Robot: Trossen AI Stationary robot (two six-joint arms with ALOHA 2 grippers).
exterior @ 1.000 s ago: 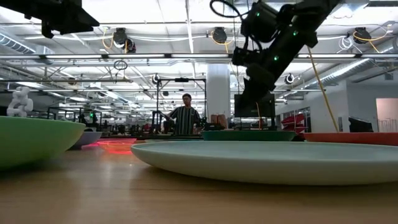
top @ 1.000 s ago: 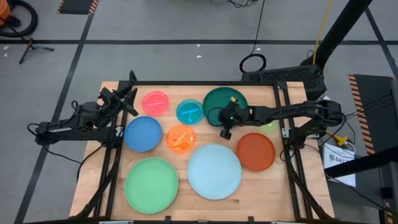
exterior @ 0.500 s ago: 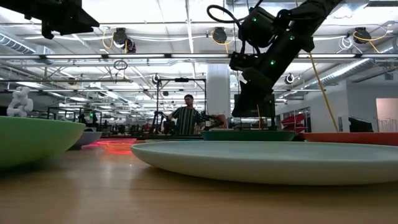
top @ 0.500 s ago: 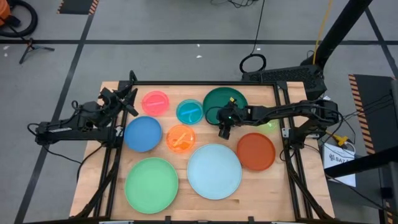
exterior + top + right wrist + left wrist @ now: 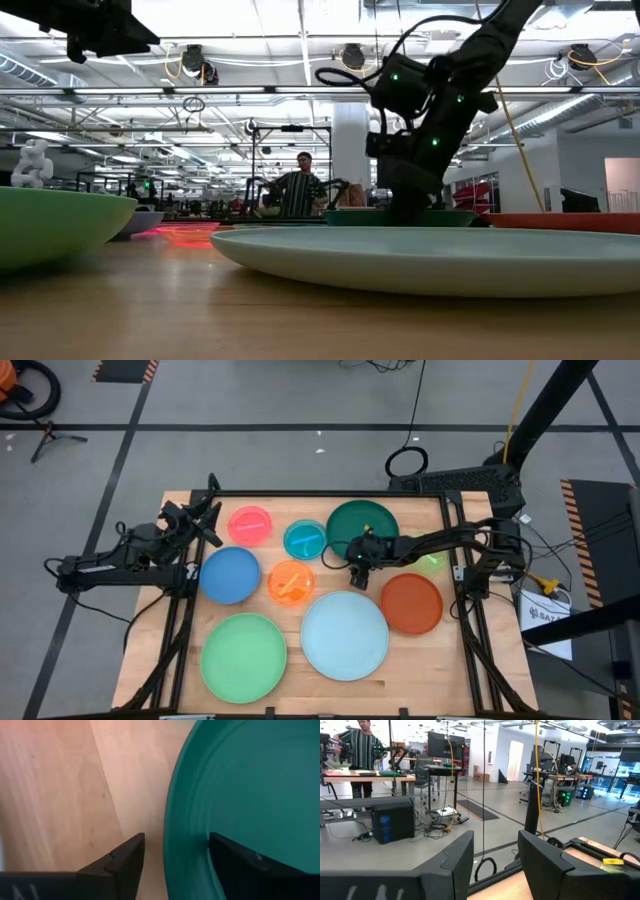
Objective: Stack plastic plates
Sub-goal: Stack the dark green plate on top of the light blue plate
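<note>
Down low, right tool [image 5: 176, 851] astride dark green plate [image 5: 245, 795] rim.

Dark green plate [image 5: 365, 523], red-orange plate [image 5: 411, 603], light blue plate [image 5: 344, 636] (pale wooden table [image 5: 440, 660]).

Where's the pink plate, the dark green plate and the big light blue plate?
pink plate [image 5: 250, 524]: high view, middle of its dish.
dark green plate [image 5: 372, 520]: high view, bare inner surface behind the right arm.
light blue plate [image 5: 344, 635]: high view, center of the plate.
</note>
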